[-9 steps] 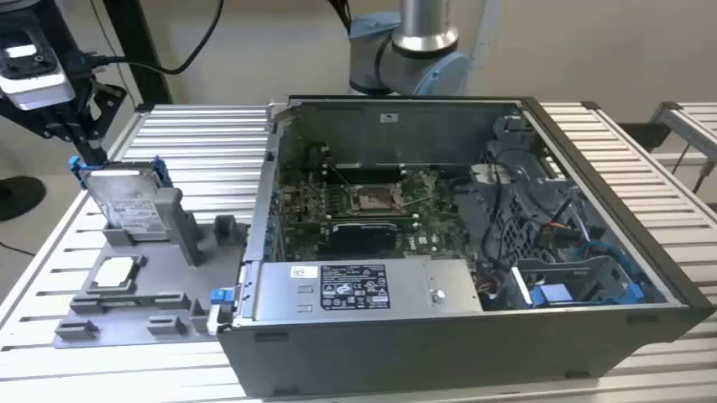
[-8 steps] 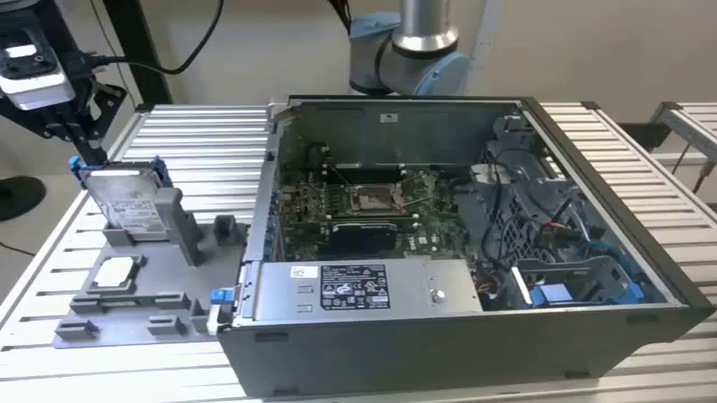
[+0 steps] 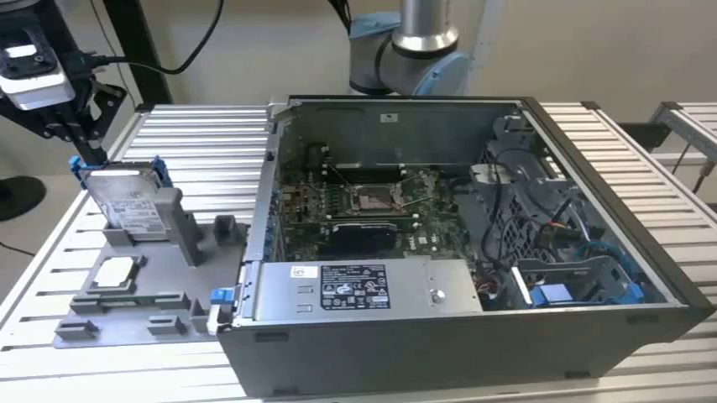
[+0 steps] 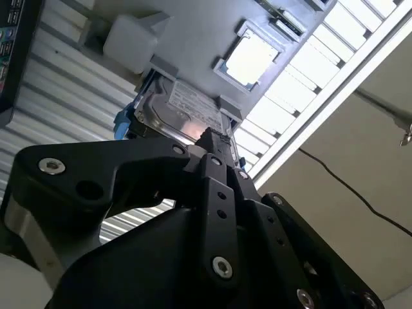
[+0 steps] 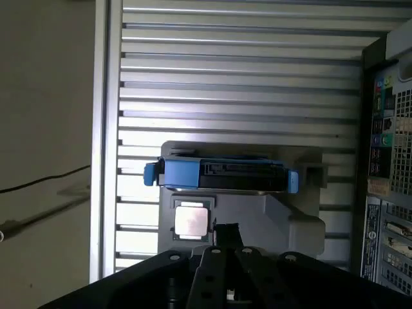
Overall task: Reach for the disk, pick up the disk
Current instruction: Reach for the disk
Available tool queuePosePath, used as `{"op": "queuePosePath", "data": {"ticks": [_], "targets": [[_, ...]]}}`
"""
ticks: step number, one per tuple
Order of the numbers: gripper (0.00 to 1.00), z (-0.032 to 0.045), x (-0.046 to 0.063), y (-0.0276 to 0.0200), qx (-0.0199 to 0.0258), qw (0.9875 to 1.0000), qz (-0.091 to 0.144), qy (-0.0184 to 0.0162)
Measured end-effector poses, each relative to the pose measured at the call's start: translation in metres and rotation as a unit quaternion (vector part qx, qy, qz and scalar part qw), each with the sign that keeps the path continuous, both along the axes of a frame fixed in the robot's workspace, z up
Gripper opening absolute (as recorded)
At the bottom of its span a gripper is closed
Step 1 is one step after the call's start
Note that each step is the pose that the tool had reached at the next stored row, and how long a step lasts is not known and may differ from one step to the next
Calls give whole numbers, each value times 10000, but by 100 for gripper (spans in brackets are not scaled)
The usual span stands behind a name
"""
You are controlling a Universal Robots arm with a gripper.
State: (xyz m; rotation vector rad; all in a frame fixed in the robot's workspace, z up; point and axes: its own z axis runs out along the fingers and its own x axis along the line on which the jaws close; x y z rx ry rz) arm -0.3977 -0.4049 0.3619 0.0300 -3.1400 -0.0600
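The disk [image 3: 126, 201] is a silver-grey metal drive with a white label and a bright blue frame. It stands on edge, leaning back, in a grey holder [image 3: 168, 269] at the exterior view's left. My gripper [image 3: 90, 151] hangs just above and behind the disk's top edge, apart from it. Its black fingers are drawn together with nothing between them. In the second wrist view the gripper [image 4: 209, 136] lies close over the disk [image 4: 180, 112]. In the first wrist view the disk [image 5: 222, 175] shows edge-on beyond the gripper [image 5: 225, 229].
A small square silver chip [image 3: 116, 273] lies flat on the holder in front of the disk. An open computer case [image 3: 448, 336] with a long grey labelled box [image 3: 358, 290] stands close on the exterior view's right. Everything rests on a ribbed metal table [image 3: 201, 134].
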Motion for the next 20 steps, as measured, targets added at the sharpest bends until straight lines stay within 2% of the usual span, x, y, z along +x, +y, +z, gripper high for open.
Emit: {"op": "queuePosePath", "data": {"ticks": [4,6,11,14,15,18,20], "targets": [[0,0,0,0,0,10000,0,0],[0,0,0,16,0,10000,0,1],[0,-5,1,141,2,10000,0,0],[0,-14,1,249,4,10000,0,0],[0,-17,1,272,5,10000,0,0],[0,-27,-14,314,6,10000,0,-1],[0,-30,-49,318,5,10000,0,-1]]}}
